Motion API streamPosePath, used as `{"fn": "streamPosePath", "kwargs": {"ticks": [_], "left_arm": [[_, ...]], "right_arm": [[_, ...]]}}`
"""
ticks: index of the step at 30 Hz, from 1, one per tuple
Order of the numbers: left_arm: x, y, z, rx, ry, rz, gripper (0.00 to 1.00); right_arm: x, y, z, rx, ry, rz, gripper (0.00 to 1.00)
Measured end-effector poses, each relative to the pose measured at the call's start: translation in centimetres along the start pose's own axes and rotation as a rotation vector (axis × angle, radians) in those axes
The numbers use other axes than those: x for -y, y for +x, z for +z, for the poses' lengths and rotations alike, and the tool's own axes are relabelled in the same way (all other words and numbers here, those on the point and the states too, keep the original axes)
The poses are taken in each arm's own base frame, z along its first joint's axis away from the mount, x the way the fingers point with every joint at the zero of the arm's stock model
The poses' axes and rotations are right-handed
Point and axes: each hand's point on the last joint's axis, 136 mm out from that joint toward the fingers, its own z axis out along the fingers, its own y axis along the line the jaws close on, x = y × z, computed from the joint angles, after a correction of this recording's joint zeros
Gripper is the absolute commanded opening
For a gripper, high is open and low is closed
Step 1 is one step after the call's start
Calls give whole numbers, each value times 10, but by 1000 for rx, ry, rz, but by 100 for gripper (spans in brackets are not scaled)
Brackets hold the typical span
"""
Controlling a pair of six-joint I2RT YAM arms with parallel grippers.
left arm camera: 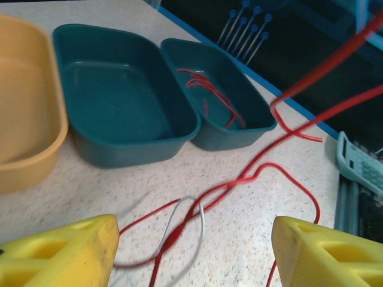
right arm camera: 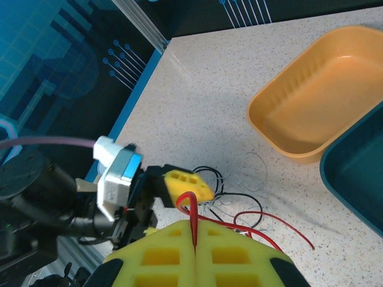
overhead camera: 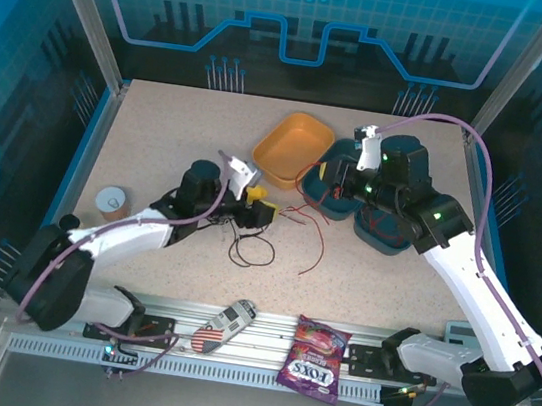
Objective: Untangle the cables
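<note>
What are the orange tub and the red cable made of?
The orange tub looks like moulded plastic: it is smooth, one colour all over, with rounded corners and a soft shine inside. The red cable seems to be wire in a plastic or rubbery coat, because it bends into loose loops. What is inside the coat cannot be seen.

Matt speckled table (overhead camera: 159, 137), smooth plastic orange tray (overhead camera: 294, 149)

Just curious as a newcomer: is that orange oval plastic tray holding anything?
Empty: the orange oval plastic tray shows a bare floor in the right wrist view, with nothing lying inside.
</note>
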Motion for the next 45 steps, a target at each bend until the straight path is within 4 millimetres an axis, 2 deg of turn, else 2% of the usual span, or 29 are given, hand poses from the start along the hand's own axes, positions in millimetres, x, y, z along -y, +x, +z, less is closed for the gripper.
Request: {"fn": "streamPosePath", "kwargs": {"ticks": [6,10,12,16,23,26,34,45], "left_arm": [[1,-17,26,-18,185,-8,63],[9,-16,31,-38,258,12,60],[12,-16,33,-52,282,29,53],[14,-16,39,-72,303,66,50],[14,-1,50,-147,325,88,49],[18,5,50,-172,338,90,43],[19,11,49,-195,345,77,42],[20,15,47,-200,345,79,15]], "right_arm": [[-4,-4,-3,9,-10,-6,0],[-4,-5,-3,11,-12,-11,0],[-5,-6,-4,14,-13,-11,0],[-7,-8,-5,21,-17,-13,0],[-7,-9,-6,22,-17,-13,0],[-7,-9,-6,22,-17,-13,0],[-6,-9,-6,23,-15,-12,0],[-2,-11,-6,30,-1,-8,0]]}}
